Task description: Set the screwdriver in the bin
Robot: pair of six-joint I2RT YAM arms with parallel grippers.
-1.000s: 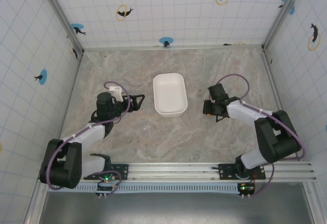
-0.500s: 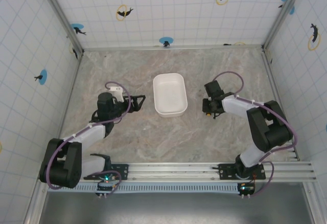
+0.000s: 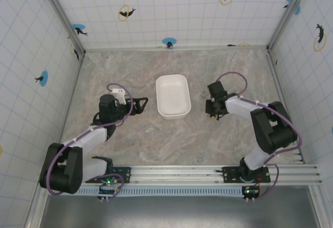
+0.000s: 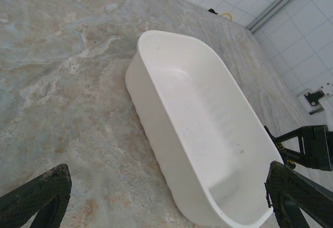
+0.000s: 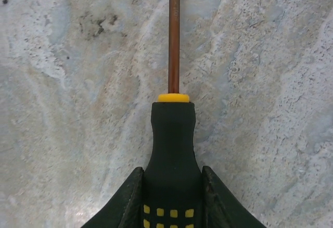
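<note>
Plenty of bare tabletop [image 3: 156, 144] is left around the white bin [image 3: 173, 96], which is sat mid-table, well apart from the tiled walls [image 3: 31, 56] and from the rail [image 3: 208, 173] at the near edge; open gaps are seen on both its long sides. The left gripper [image 3: 141, 103] is parked just left of the bin with its jaws spread wide, nothing between them. The right gripper [image 3: 214, 109] is kept on the bin's right, near but not touching the rim, and it's closed around the screwdriver [image 5: 173, 150], both fingers [image 5: 130, 199] pressed against the handle; whether the tool is lifted off the surface can't be told. Compared with a second ago, the right arm has been folded in tighter and its gripper nudged a bit toward the bin; hardly anything has shifted in the last half second; the bin and left arm are unchanged. The tabletop is a mottled grey-and-tan marble pattern; the bin is smooth glossy plastic, rounded at the corners, shallow; the screwdriver handle is matte black with small yellow squares and a yellow collar, and a thin coppery-dark shaft runs straight out from it.
</note>
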